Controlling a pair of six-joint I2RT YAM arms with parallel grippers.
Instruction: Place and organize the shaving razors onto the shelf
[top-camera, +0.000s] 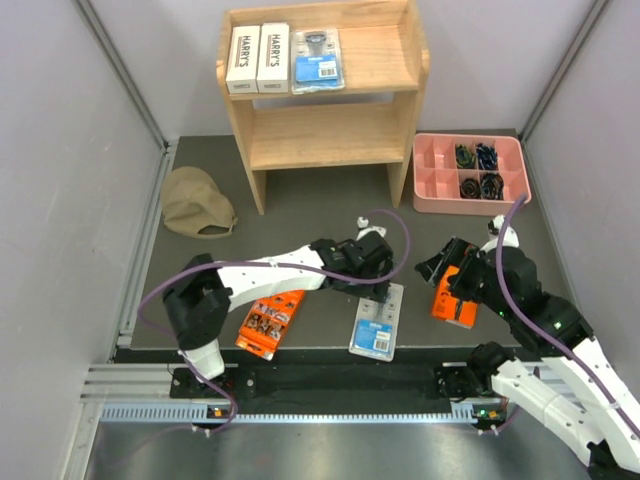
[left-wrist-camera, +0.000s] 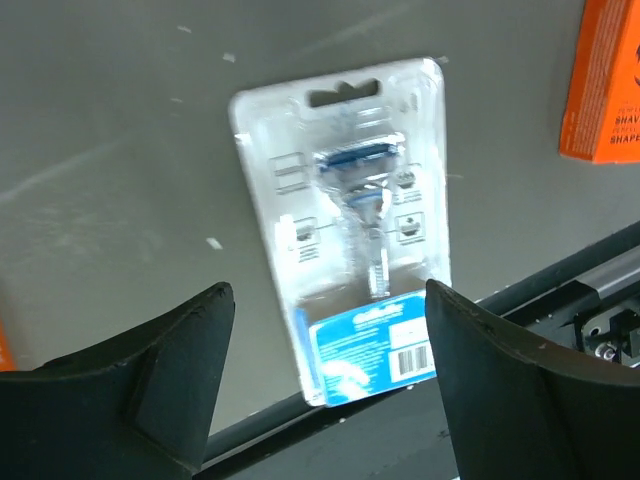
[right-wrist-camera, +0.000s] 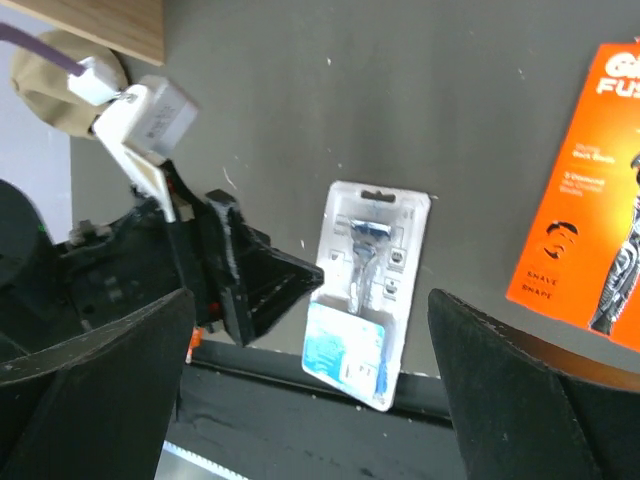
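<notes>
two white boxes (top-camera: 244, 58) read "harry's"; orange pack (right-wrist-camera: 585, 200) reads "shave", "shape"

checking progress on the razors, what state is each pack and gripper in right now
Harry's boxes: side by side on the shelf's top tier
shelved blister pack: beside them, lying flat
table blister pack: flat, under the left gripper, ungripped
left orange pack: flat on the table
right orange pack: flat on the table
left gripper: open
right gripper: open, empty

"HARRY'S" on two white boxes (top-camera: 244, 60)
</notes>
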